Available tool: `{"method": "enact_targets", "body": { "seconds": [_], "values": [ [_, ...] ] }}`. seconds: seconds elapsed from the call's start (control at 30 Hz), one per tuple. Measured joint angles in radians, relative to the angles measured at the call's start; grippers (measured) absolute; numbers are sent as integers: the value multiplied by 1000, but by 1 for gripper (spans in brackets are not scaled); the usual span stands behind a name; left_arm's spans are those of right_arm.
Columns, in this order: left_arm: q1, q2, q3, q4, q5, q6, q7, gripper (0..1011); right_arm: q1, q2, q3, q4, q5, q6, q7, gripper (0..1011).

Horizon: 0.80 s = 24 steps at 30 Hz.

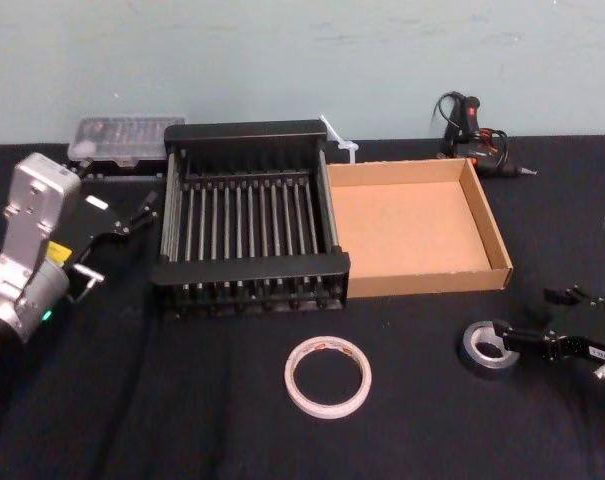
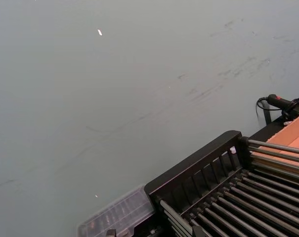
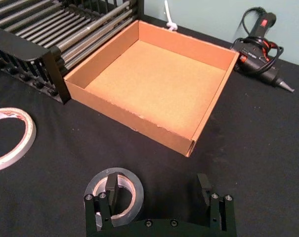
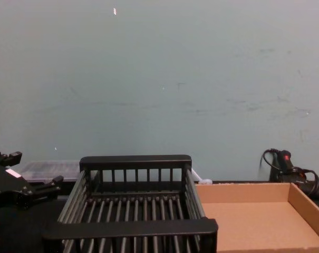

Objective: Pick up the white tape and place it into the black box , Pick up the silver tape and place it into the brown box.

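The white tape [image 1: 327, 376] lies flat on the black table in front of the black box [image 1: 250, 269], also seen as white tape [image 3: 21, 143] in the right wrist view. The silver tape [image 1: 479, 351] lies at the front right, near the brown box [image 1: 429, 282]. My right gripper [image 1: 534, 316] is open and low over the silver tape [image 3: 136, 190]. One finger hangs over the roll's core, and the other is over the table beside it. My left gripper [image 1: 124, 237] hangs open to the left of the black box, holding nothing.
A clear plastic case [image 1: 117, 140] sits behind the black box at the back left. A glue gun [image 1: 477, 135] with its cord lies behind the brown box at the back right. A white tie [image 1: 340, 140] rests between the two boxes' far corners.
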<state>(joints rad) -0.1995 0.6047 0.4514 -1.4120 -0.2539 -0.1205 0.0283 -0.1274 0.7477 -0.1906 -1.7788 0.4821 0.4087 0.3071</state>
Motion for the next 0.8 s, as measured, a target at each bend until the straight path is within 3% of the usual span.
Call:
{"method": "enact_targets", "body": {
  "seconds": [0.8],
  "values": [
    [0,0,0,0,0,0,0,1001,28,-29,-25,32,-38,69,18,1002]
  ]
}}
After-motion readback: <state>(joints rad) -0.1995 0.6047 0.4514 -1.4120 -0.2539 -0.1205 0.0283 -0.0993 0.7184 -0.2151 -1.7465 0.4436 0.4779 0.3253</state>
